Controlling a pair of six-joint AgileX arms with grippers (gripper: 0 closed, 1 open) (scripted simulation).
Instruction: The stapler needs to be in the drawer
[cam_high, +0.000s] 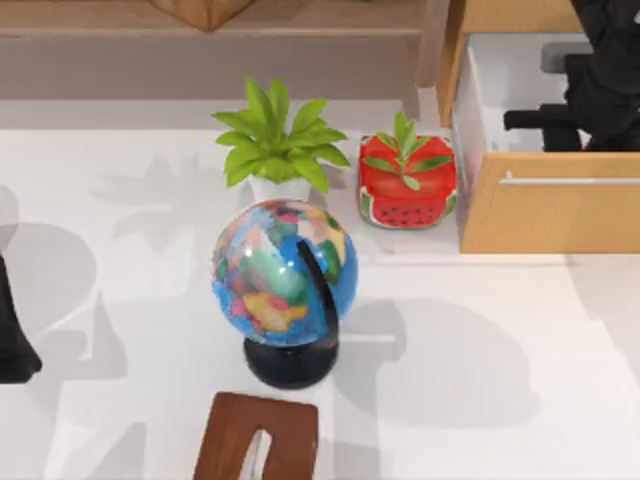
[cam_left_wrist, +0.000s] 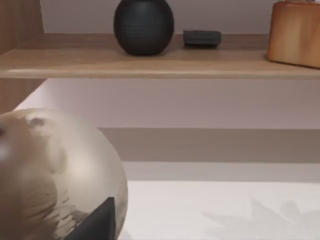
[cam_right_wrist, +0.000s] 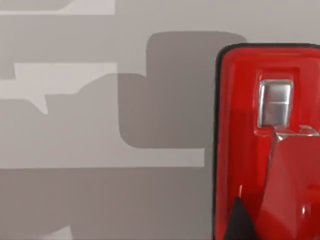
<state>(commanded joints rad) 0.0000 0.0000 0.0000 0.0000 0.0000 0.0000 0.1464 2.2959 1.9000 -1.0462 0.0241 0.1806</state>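
**A:** Where is the stapler (cam_right_wrist: 260, 145) at this moment?

**B:** The right wrist view has it close up, red and glossy with a metal plate on top, against a pale grey-white surface with blocky shadows; I judge that surface to be the white floor of the drawer (cam_high: 545, 205), since in the top view the right arm reaches down into the open drawer at the right of the counter (cam_high: 480, 380); whether the stapler rests on the floor or hangs just above it, I cannot tell.

**A:** And the right gripper: is it clamped on the stapler?

**B:** A dark tip shows beside the red body, but that doesn't settle it; I cannot tell whether the gripper grips the stapler or stands apart from it.

**A:** Why is the drawer pulled out like that?

**B:** So an arm can come in from above; its wooden front with the silver bar handle (cam_high: 570, 181) faces the counter, and the box behind is open upward.

**A:** The left arm?

**B:** Parked at the left edge of the counter, well apart from the globe (cam_high: 285, 272), the leafy plant (cam_high: 278, 140) and the watermelon pot (cam_high: 408, 185); its wrist view looks toward a shelf (cam_left_wrist: 160, 62) with a dark vase (cam_left_wrist: 144, 26); I cannot tell its gripper's state either.

**A:** So how far along?

**B:** Near the end, I'd judge; the stapler seems inside the drawer.
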